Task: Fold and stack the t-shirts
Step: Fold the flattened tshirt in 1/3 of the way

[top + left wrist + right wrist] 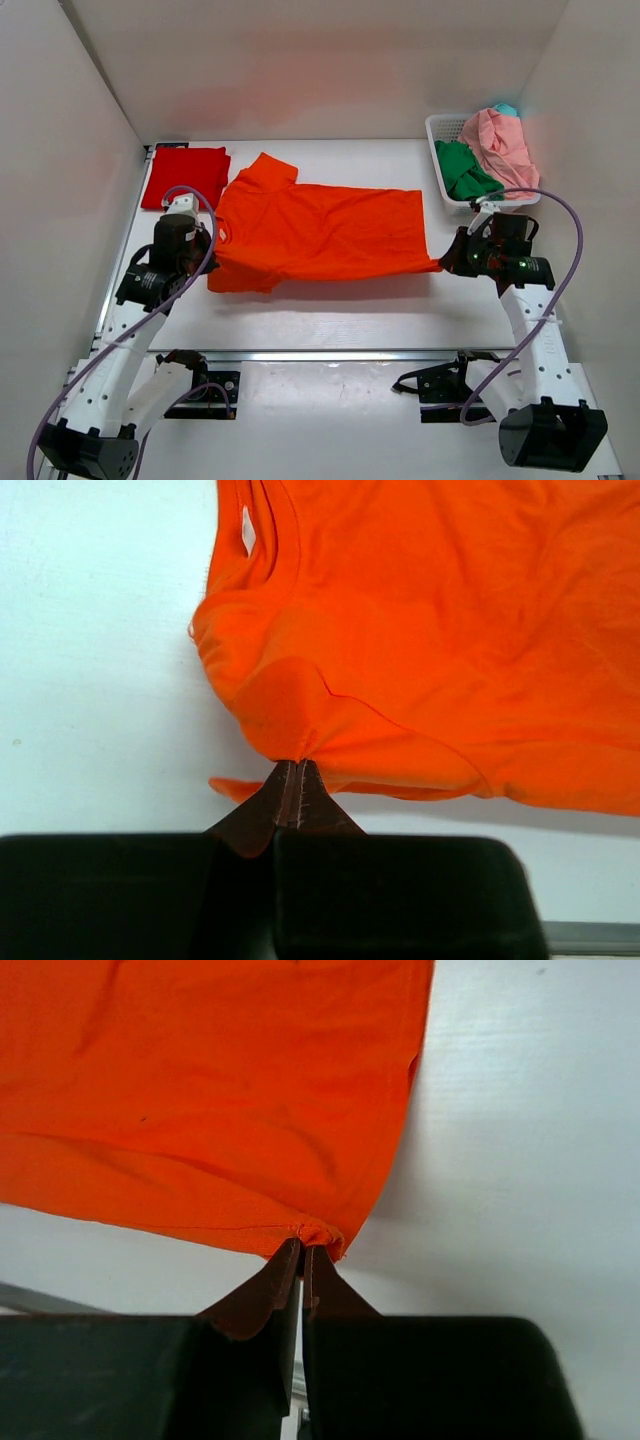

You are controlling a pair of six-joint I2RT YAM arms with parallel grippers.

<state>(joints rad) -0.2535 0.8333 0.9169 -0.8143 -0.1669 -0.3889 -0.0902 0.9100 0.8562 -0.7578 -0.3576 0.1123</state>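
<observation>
The bright orange t-shirt (318,232) is stretched across the middle of the table, its near edge lifted between my two grippers. My left gripper (207,252) is shut on the shirt's shoulder near the collar; in the left wrist view the gripper (297,765) pinches the orange t-shirt (430,630). My right gripper (447,262) is shut on the near hem corner; in the right wrist view the gripper (303,1248) pinches the orange t-shirt (210,1090). The deeper red t-shirt (186,175) lies folded at the back left. Green (463,170), pale pink (497,145) and teal (507,108) t-shirts are in the basket.
The white lattice basket (440,135) stands at the back right, against the right wall. White walls close in the left, back and right sides. A metal rail (330,354) runs along the table's near edge by the arm bases.
</observation>
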